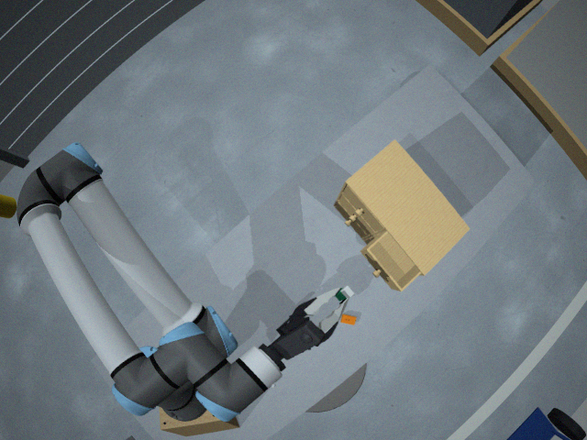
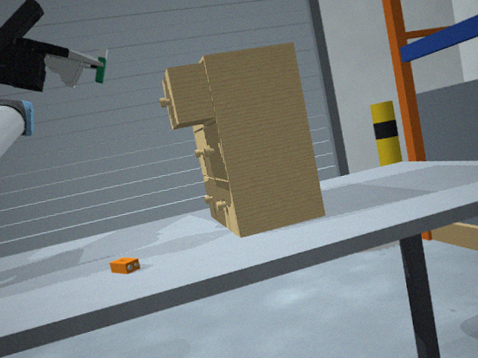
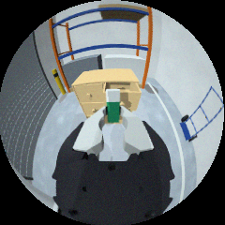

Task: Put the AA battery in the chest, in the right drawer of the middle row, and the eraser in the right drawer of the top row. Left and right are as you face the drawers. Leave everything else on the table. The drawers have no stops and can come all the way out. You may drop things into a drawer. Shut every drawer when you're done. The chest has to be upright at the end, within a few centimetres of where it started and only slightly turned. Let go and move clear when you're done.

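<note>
The wooden chest [image 1: 407, 203] [image 2: 265, 137] [image 3: 108, 76] stands upright on the table. Its top right drawer [image 1: 393, 260] [image 2: 189, 94] is pulled well out, and the part of its inside that shows holds nothing visible. The middle right drawer's front lies under it and looks in line with the chest. My gripper [image 1: 344, 296] [image 2: 98, 69] [image 3: 112, 106] is shut on the eraser [image 1: 340, 295] [image 2: 101, 72] [image 3: 113, 110], green with a white end. It holds it high above the table, in front of the open drawer and apart from it. The AA battery is not in view.
A small orange block [image 1: 348, 319] [image 2: 124, 265] with two silver dots lies on the table [image 2: 283, 243] in front of the chest, below the gripper. The open drawer juts out toward the arm, with its knob [image 1: 376, 273] [image 2: 164, 102] in front.
</note>
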